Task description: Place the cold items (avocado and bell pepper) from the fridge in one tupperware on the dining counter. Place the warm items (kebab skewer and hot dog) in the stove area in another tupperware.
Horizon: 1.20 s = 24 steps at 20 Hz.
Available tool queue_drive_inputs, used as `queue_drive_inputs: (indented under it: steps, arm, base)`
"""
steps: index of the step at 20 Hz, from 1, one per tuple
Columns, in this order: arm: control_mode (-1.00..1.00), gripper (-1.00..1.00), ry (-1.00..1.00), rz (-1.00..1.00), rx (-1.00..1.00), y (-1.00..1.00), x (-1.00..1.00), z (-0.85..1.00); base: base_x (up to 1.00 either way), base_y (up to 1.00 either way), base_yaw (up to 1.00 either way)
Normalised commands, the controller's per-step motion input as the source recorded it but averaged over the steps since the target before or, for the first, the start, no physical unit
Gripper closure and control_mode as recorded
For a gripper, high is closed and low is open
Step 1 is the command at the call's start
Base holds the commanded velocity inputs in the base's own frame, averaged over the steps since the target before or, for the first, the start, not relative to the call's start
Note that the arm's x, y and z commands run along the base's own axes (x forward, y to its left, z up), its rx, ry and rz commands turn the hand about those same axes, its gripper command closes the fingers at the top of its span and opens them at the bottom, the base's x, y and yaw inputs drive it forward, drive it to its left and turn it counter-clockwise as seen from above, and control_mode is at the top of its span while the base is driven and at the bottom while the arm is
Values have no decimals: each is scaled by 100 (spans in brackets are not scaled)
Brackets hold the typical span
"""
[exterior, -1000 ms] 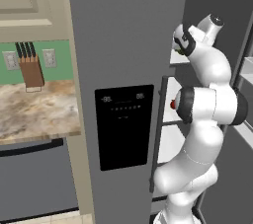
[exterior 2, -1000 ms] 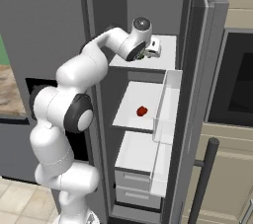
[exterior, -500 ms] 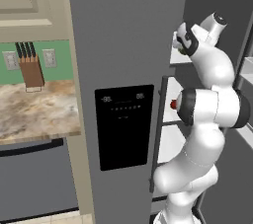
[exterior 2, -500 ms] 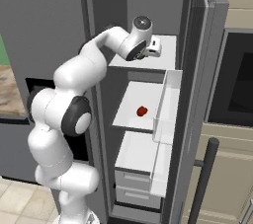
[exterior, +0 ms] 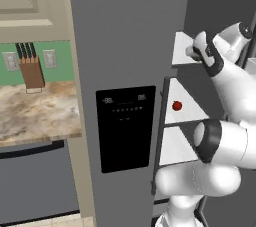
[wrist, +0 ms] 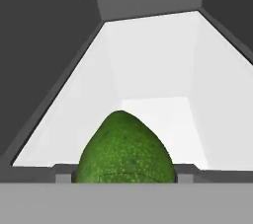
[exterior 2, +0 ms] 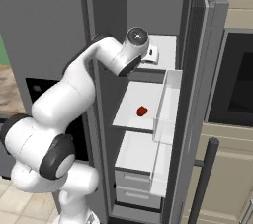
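Reaching into the open fridge [exterior 2: 207,45], the gripper [exterior 2: 150,54] sits at the upper white shelf [exterior 2: 165,50], jaws clamped on the avocado [wrist: 124,150], which bulks between the fingertips in the hand view. Bell pepper [exterior 2: 142,111] rests alone on the shelf below.

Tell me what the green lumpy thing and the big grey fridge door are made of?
The avocado looks like real fruit skin: deep green, matte, speckled with tiny pale bumps. The fridge door looks like brushed steel, smooth flat grey with no shine, though painted metal is possible. Its dispenser panel looks like glossy black plastic or glass.
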Motion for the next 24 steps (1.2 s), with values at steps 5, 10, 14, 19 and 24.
queue_drive_inputs:
  steps: [5, 10, 14, 19, 24]
  arm:
    - [-100, 100, -3, 0, -12, 35, -100, 0]
    - [-100, 100, 12, -3, -9, 26, -100, 12]
    - [-100, 100, 55, -1, 0, 11, -95, 14]
    - [-100, 100, 50, -6, -2, 29, -96, -24]
    - [-100, 100, -1, -1, 2, 25, -96, -24]
  base:
    - [0, 0, 0]
    - [0, 0, 0]
    - [0, 0, 0]
    - [0, 0, 0]
    - [0, 0, 0]
